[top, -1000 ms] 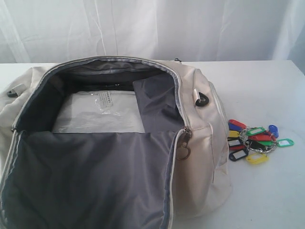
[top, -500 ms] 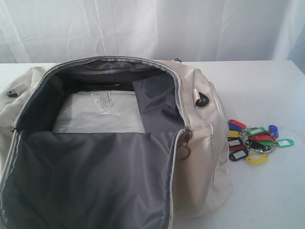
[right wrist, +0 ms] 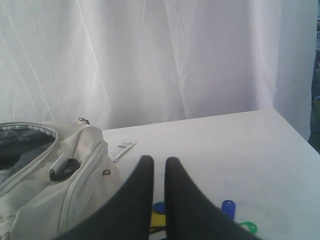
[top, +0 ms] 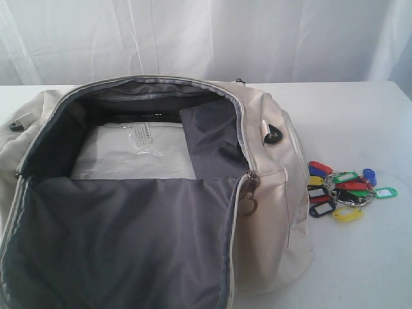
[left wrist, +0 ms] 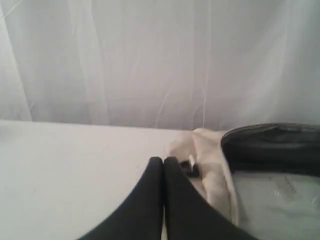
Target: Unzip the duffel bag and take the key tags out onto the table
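The duffel bag (top: 148,193) lies unzipped, its flap folded toward the near side so the dark lining shows. The key tags (top: 341,191) rest on the surface (top: 347,116) just right of the bag, so the job looks finished. The left tool (left wrist: 163,161) is pressed together; the right tool (right wrist: 159,161) stands slightly parted, holding nothing. Open room remains right and far.

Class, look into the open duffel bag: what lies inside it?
Inside the duffel bag: dark grey lining and a flat white plastic-wrapped packet. The folded-down flap hides the near part of the floor.
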Tool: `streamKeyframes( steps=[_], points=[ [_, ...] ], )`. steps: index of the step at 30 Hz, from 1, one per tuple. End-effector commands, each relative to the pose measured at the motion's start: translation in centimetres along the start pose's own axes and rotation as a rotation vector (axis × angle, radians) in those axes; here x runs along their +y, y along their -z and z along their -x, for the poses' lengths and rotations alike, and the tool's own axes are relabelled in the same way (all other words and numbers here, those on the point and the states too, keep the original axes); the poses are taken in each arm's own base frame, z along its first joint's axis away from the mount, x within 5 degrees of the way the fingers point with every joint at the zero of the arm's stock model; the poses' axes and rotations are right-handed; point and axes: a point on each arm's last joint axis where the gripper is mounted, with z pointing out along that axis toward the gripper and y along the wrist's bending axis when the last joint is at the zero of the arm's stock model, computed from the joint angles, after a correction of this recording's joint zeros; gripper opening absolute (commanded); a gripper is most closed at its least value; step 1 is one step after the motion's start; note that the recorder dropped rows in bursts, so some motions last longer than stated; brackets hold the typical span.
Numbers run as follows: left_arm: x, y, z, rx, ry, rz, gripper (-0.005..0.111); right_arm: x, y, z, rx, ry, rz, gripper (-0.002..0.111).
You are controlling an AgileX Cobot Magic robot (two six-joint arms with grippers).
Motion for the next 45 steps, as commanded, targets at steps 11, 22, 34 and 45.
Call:
streamKeyframes(
  steps=[11, 22, 34, 45],
  points=[
    [0.7, 1.0, -6.9, 0.497, -0.156, 0.009, 0.003, 0.0, 0.1, -0.2, 0.0, -0.006, 0.0, 0.009],
    [1.3, 3.1, -10.9, 0.38, -0.16, 0.033, 0.003, 0.0, 0.1, -0.2, 0.001, -0.006, 0.001, 0.009],
    [1.7, 3.2, -10.6, 0.343, -0.164, 0.104, 0.003, 0.0, 0.1, -0.2, 0.001, -0.005, 0.0, 0.009],
    [1.6, 3.2, -10.5, 0.332, -0.155, 0.1, 0.003, 0.0, 0.1, -0.2, 0.001, -0.005, 0.0, 0.009]
  ],
)
